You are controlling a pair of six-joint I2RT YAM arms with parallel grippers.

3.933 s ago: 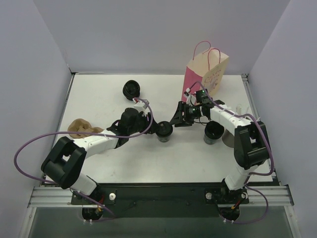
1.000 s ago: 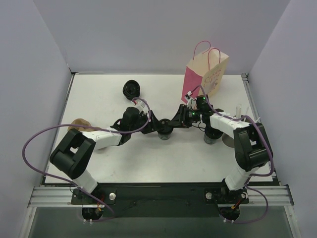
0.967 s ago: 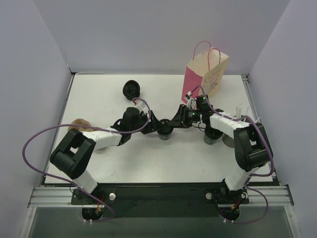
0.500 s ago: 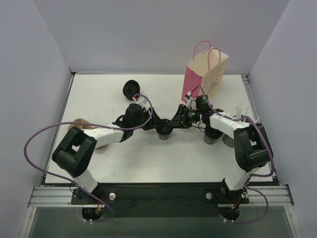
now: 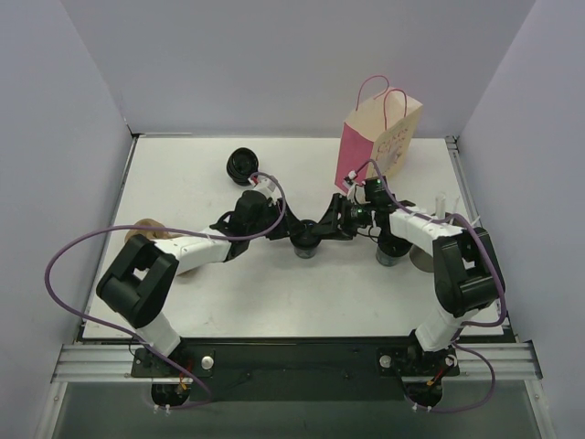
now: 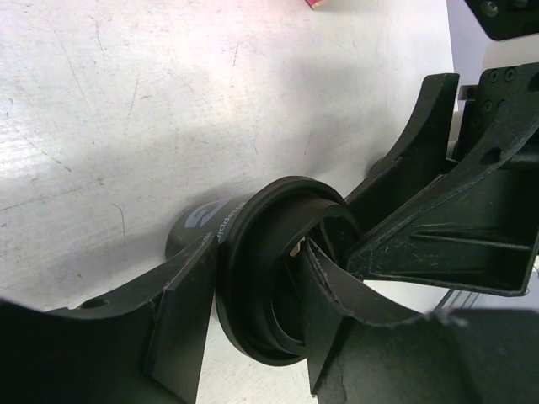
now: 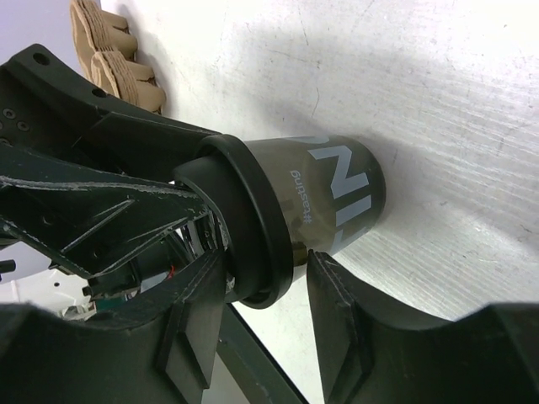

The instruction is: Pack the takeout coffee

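One takeout coffee cup [image 5: 305, 243], black with a black lid, stands at mid table between both grippers. My left gripper [image 5: 298, 234] comes from the left and is closed on its lid rim [image 6: 269, 286], with one finger [image 6: 181, 328] outside the rim and the other across the lid top. My right gripper [image 5: 316, 232] comes from the right. Its fingers [image 7: 354, 337] sit on either side of the same cup's lid rim. A second cup [image 5: 393, 247] stands by the right forearm. The pink paper bag [image 5: 377, 137] stands open at the back right.
A short ribbed black stack [image 5: 242, 165] lies at back centre-left. Brown cardboard sleeves [image 5: 146, 233] lie at the left, also in the right wrist view [image 7: 105, 50]. White sticks [image 5: 441, 201] stand up behind the right arm. Walls enclose the table on three sides.
My left gripper has moved slightly right onto the cup's lid. My right gripper has stayed at the cup's right side. The cup has stayed in place.
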